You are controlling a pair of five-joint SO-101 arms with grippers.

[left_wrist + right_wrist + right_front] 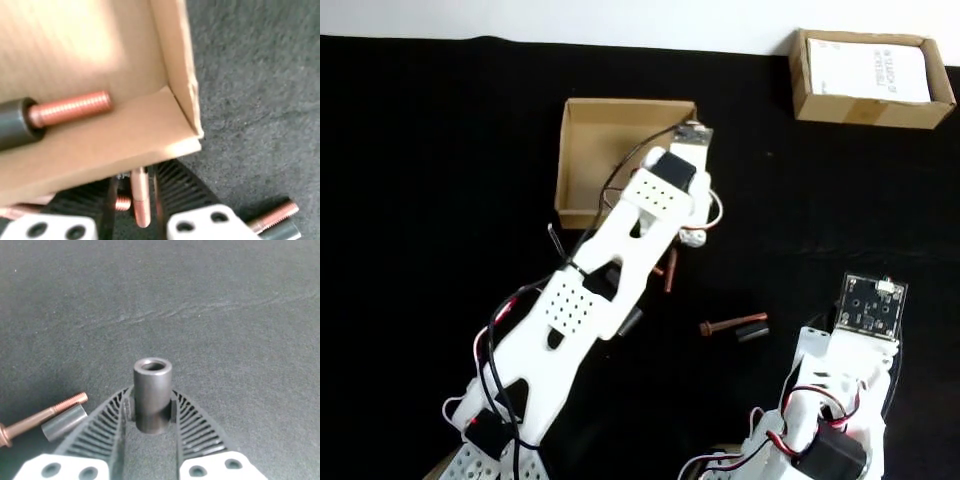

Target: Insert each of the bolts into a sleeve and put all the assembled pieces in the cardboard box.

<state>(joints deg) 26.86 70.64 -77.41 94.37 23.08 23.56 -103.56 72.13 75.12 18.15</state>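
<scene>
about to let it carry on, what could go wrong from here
The left gripper holds a bare copper bolt beside the open cardboard box's outer corner: it may snag the wall, or land inside without a sleeve. The right gripper pinches the dark grey metal sleeve low, so it could tip during insertion.

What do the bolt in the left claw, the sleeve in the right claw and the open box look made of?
Bolt: probably copper-plated metal, going by its shiny reddish shank. Sleeve: likely steel, with a dark matte grey finish and a smooth tube wall. Box: plain brown cardboard, matte, with a raw cut edge.
</scene>
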